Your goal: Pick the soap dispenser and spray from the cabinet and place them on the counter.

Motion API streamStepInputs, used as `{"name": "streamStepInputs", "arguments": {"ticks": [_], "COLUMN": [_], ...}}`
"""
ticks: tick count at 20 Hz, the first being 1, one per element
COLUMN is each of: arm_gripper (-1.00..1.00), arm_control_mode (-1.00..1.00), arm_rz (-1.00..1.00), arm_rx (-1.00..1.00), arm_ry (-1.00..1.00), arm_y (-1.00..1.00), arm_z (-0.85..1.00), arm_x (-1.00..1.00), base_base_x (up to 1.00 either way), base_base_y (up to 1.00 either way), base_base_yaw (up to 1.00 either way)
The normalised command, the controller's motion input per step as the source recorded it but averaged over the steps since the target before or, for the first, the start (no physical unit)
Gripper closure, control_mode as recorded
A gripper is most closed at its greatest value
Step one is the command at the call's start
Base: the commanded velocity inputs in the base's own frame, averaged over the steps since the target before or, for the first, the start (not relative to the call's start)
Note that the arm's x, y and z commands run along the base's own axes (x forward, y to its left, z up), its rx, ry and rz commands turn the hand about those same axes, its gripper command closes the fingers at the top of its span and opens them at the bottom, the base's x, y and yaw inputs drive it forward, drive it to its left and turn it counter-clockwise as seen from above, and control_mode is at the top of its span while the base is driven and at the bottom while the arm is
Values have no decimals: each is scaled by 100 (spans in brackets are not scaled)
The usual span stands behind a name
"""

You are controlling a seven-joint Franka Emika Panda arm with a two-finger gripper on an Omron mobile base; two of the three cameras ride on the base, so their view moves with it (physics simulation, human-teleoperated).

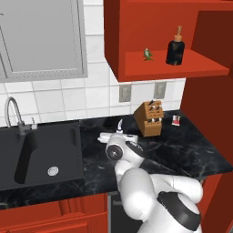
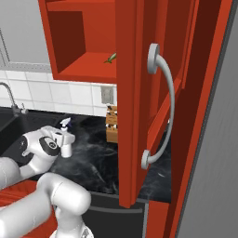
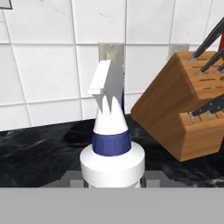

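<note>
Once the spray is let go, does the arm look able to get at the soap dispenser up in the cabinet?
Probably yes. The soap dispenser stands near the open front of the cabinet shelf with the door swung aside, but the gripper is low at the counter, shut on the spray.

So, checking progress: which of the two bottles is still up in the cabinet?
The soap dispenser, the dark squat one with the tan pump, stands on the red cabinet shelf. The white spray is down at the counter, in the gripper.

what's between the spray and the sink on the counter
Nothing: in the left base view the counter between the spray, held in the tool, and the sink is bare black marble.
</note>
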Motion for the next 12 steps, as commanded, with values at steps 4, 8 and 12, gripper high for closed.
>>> {"name": "streamStepInputs", "arguments": {"ticks": [4, 8, 12], "arm_gripper": [-100, -100, -100], "arm_control_mode": [-100, -100, -100], "arm_rz": [0, 0, 0], "arm_rx": [0, 0, 0], "arm_ry": [-1, 0, 0], "arm_y": [-9, -5, -1], "arm_z": [-11, -3, 0], "arm_x": [-15, -10, -3], "base_base_x": [0, 0, 0], "base_base_y": [0, 0, 0], "base_base_yaw": [0, 0, 0]}}
